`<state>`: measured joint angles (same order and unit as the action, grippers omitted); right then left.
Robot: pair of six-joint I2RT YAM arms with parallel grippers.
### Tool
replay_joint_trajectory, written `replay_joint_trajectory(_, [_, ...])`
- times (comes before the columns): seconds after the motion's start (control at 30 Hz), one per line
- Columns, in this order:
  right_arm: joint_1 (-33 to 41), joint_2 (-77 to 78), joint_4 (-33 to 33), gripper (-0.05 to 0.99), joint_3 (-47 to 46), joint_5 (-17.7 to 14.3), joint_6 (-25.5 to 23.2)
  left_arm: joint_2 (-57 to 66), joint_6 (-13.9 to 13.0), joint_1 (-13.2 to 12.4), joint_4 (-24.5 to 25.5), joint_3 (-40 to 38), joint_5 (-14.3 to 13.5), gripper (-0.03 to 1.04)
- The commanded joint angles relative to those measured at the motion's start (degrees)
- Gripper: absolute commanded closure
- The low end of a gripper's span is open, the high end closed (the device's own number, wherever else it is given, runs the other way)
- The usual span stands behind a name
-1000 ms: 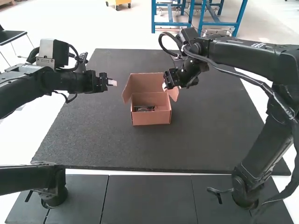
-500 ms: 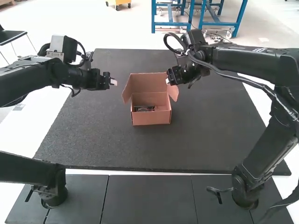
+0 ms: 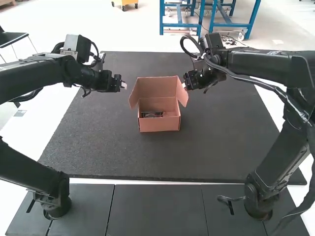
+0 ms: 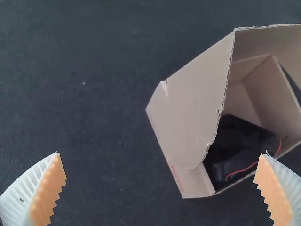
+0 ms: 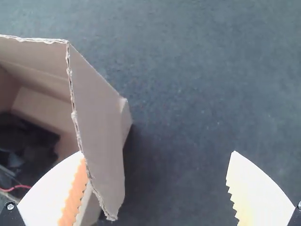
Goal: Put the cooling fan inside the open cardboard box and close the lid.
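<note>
Over the last second my right gripper [image 3: 186, 83] has pulled back a little from the box and my left arm has lowered its gripper a little, edging it closer to the box; the box itself has not shifted. The cooling fan [image 4: 237, 148] lies dark on the bottom of the cardboard box [image 3: 158, 120], with a thin red wire [image 4: 242, 170] showing on it. The lid is not closed: the left flap [image 4: 188, 122] and right flap [image 5: 96, 141] splay outward and the back flap [image 3: 156, 86] stands upright. My left gripper [image 3: 121, 85] hovers just beside the left flap, apart from it, its fingers [image 4: 47, 188] spread wide and grasping nothing. The right gripper hangs close to the right flap's upper edge, its fingers [image 5: 254, 188] also released; I cannot tell whether one touches the cardboard. The box stands on a black mat [image 3: 98, 142].
</note>
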<state>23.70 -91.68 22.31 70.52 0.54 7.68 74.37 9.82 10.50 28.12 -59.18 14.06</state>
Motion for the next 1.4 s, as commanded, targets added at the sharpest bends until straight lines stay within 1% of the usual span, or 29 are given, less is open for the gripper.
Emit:
replay_joint_trajectory(0.0, [-0.6,-1.1,-0.2,0.27,0.5,1.7,1.4,0.3,-1.0,0.0,-0.2,-1.8,-1.1,0.06])
replay_joint_trajectory(0.1, [-0.5,-1.9,0.0,0.26,1.2,2.5,1.6,0.4,-1.0,-0.3,-0.6,-1.7,-2.5,0.06])
replay_joint_trajectory(0.2, [-0.3,-3.1,0.6,0.27,2.0,3.0,2.0,0.9,-1.2,-0.9,-0.8,-1.4,-2.6,0.06])
replay_joint_trajectory(0.23, [-0.3,-3.4,0.5,0.30,2.3,3.2,2.0,1.1,-1.4,-1.2,-1.0,-1.3,-2.6,0.06])
replay_joint_trajectory(0.27, [-0.3,-3.8,0.6,0.31,2.6,3.4,2.0,1.4,-1.4,-1.4,-1.2,-1.3,-2.6,0.06])
replay_joint_trajectory(0.3, [-0.4,-4.2,0.6,0.34,2.9,3.5,2.0,1.7,-1.5,-1.5,-1.6,-1.4,-2.7,0.06])
replay_joint_trajectory(0.4, [-0.6,-5.2,0.8,0.48,3.7,4.9,2.0,2.7,-1.8,-1.7,-1.8,-1.6,-3.3,0.06])
replay_joint_trajectory(0.5, [-0.6,-6.0,0.8,0.59,4.5,5.9,2.0,3.6,-2.4,-1.7,-2.4,-1.7,-3.6,0.06])
replay_joint_trajectory(0.57, [-0.6,-6.4,1.0,0.68,5.2,6.3,2.0,4.2,-2.4,-1.4,-2.5,-1.8,-3.6,0.06])
replay_joint_trajectory(0.63, [-0.6,-6.7,1.1,0.74,5.8,6.6,2.0,4.7,-2.7,-1.4,-2.8,-1.9,-3.6,0.06])
replay_joint_trajectory(0.7, [-0.6,-6.8,1.5,0.77,6.2,7.0,2.0,5.3,-2.8,-1.3,-3.2,-1.9,-3.6,0.06])
replay_joint_trajectory(0.77, [-0.6,-7.1,1.9,0.86,6.6,7.6,2.0,6.0,-2.9,-1.1,-3.6,-1.9,-3.6,0.06])
replay_joint_trajectory(0.83, [-0.6,-7.1,2.1,0.89,6.6,8.1,2.0,6.6,-3.1,-0.8,-3.9,-2.1,-3.6,0.06])
replay_joint_trajectory(0.9, [-0.7,-7.1,2.2,0.89,6.6,8.1,2.1,7.2,-3.2,-0.4,-4.0,-2.4,-3.5,0.06])
replay_joint_trajectory(0.97, [-0.6,-7.1,2.7,0.93,6.6,9.0,2.1,7.8,-3.2,0.2,-4.1,-2.9,-3.3,0.06])
replay_joint_trajectory(1.1, [-0.3,-7.1,3.4,0.93,6.6,9.6,2.3,8.5,-3.2,1.3,-4.6,-3.6,-3.3,0.06])
replay_joint_trajectory(1.17, [-0.2,-7.1,3.6,0.95,6.6,10.0,2.3,8.7,-3.2,1.4,-4.8,-3.8,-3.3,0.06])
replay_joint_trajectory(1.37, [0.2,-7.5,3.6,0.95,6.6,10.6,2.2,8.8,-3.2,1.4,-5.0,-3.8,-3.3,0.06])
